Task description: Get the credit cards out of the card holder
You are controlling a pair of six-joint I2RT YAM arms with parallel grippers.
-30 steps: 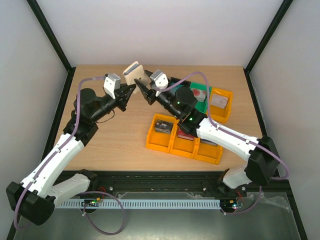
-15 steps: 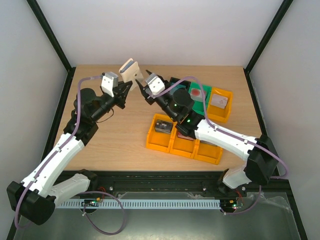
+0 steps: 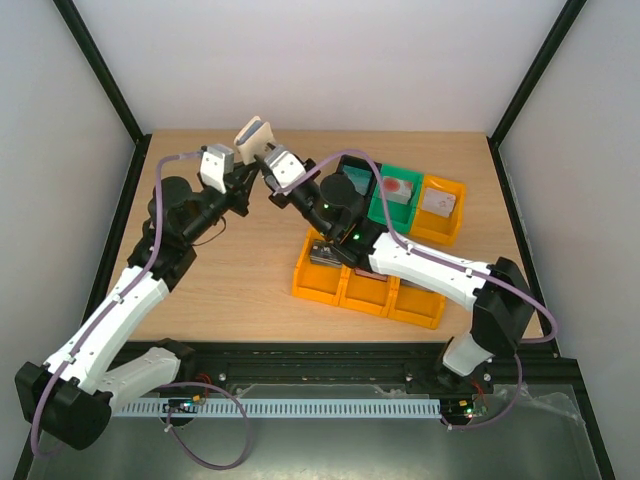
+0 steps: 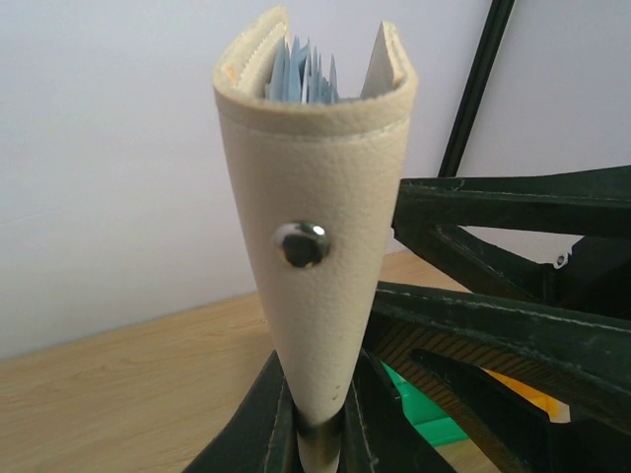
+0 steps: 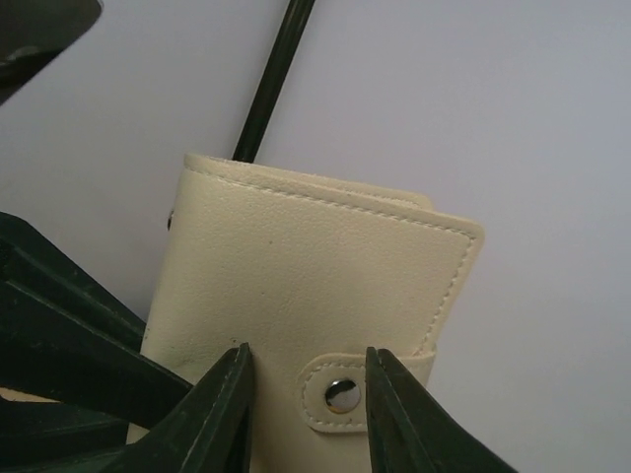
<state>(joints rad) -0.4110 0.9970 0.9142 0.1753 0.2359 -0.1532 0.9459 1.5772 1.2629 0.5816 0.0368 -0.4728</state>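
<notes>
Card holder (image 4: 325, 197): cream stitched leather, folded, upright above left gripper (image 4: 317, 439), which pinches its lower end | right gripper (image 5: 308, 360): jaws narrowly apart, astride snap tab (image 5: 340, 394), contact unclear | blue-grey pocket edges (image 4: 301, 69) showing at its open top

the top camera looks down from high behind the robot over the whole table (image 3: 240, 270); both wrist cameras face the card holder (image 4: 315, 246) at very close range, from different sides; all three views share it
</notes>
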